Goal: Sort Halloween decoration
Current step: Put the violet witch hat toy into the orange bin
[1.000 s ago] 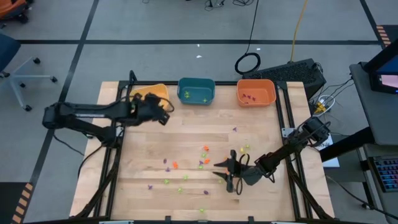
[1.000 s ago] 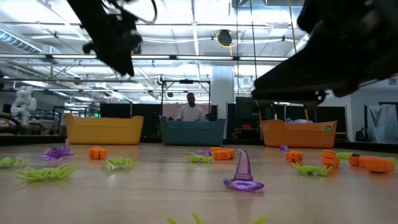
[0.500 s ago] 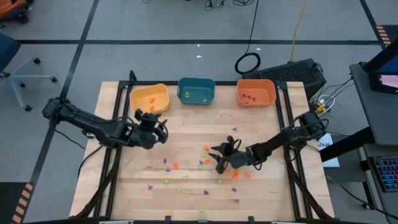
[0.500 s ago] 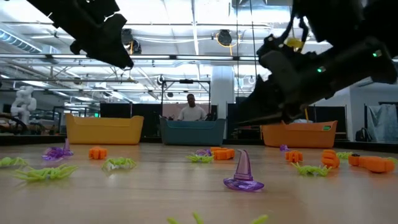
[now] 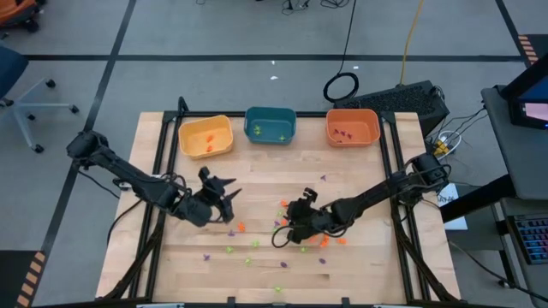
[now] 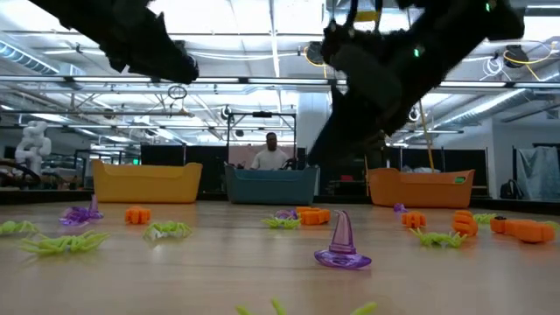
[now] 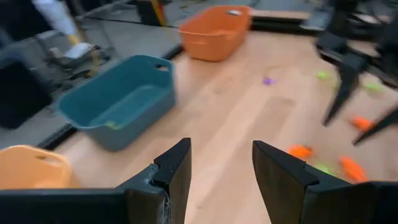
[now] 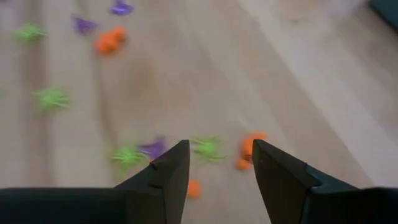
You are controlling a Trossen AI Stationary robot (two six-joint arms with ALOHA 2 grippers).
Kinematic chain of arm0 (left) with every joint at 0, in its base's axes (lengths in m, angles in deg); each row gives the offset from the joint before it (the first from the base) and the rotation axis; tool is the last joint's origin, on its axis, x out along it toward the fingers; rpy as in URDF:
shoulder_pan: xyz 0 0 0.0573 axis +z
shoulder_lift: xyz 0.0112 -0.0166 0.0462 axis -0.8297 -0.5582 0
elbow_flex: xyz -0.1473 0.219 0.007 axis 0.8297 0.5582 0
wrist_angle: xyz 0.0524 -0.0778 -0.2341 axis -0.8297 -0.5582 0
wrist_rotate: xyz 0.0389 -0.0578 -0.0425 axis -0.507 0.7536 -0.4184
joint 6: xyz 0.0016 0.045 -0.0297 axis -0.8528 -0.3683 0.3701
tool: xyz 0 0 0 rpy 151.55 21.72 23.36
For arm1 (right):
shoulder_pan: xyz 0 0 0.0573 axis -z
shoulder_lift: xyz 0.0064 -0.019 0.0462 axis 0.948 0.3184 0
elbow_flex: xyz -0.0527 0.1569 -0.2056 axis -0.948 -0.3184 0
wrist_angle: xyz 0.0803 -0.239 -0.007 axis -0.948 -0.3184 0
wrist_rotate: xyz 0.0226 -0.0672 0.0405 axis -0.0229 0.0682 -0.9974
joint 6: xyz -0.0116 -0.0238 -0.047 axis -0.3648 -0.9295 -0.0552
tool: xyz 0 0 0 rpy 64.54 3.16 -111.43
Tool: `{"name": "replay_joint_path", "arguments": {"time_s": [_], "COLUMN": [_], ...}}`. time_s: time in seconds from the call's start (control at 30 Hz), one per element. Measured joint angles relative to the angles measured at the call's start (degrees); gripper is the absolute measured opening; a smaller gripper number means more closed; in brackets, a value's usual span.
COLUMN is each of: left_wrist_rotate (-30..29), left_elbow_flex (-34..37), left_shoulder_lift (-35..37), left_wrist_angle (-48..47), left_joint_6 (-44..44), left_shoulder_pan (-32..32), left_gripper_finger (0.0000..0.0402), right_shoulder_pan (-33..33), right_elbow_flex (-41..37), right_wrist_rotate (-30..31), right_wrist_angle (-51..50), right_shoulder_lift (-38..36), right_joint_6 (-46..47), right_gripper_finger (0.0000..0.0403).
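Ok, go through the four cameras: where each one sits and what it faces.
High: overhead, straight down on the table, both arms.
Low: table height, facing the three bins; a purple hat up close, arms overhead.
Left wrist: behind the left gripper, open, facing the teal bin.
Right wrist: behind the right gripper, open, over scattered trinkets.
Shared: teal bin in high, low, left wrist.

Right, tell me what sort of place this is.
Most likely a robotics lab in a large open workshop hall: a wooden table with two arms mounted at it, ceiling trusses and strip lights overhead, and a person seated in the background.
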Motion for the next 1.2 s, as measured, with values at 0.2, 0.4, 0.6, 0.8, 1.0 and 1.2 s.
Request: {"name": "replay_joint_path", "arguments": {"time_s": [0.2, 0.4, 0.6, 0.8, 1.0, 1.2], "left_wrist_rotate": [5.99, 14.15, 14.49, 14.59, 16.68, 19.69], "left_elbow_flex": [0.0, 0.0, 0.0, 0.0, 0.0, 0.0], "left_shoulder_lift": [-2.36, -5.32, -9.71, -11.66, -11.76, -11.76], "left_wrist_angle": [0.13, 0.23, 3.85, 7.09, 6.73, 6.73], "left_joint_6": [0.24, 0.36, 0.47, 0.4, 0.45, 0.48], "left_shoulder_pan": [-2.66, -3.19, -3.11, -3.1, -3.19, -3.25], "left_gripper_finger": [0.0168, 0.0168, 0.0168, 0.0168, 0.0168, 0.0168], "right_shoulder_pan": [-2.36, -5.39, -4.99, -3.18, -2.1, -1.46], "right_elbow_flex": [2.4, 2.4, 2.4, 6.05, 10.29, 9.68], "right_wrist_rotate": [-3.02, -4.52, -5.74, -2.63, 0.67, 4.32], "right_wrist_angle": [-1.62, -5.52, -14.02, -35.18, -50.34, -58.53], "right_shoulder_lift": [0.0, 0.0, 0.0, 0.02, 0.02, -1.4], "right_joint_6": [-0.51, 1.48, 12.39, 23.71, 19.72, 10.44], "right_gripper_finger": [0.0173, 0.017, 0.0169, 0.0169, 0.0169, 0.0169]}}
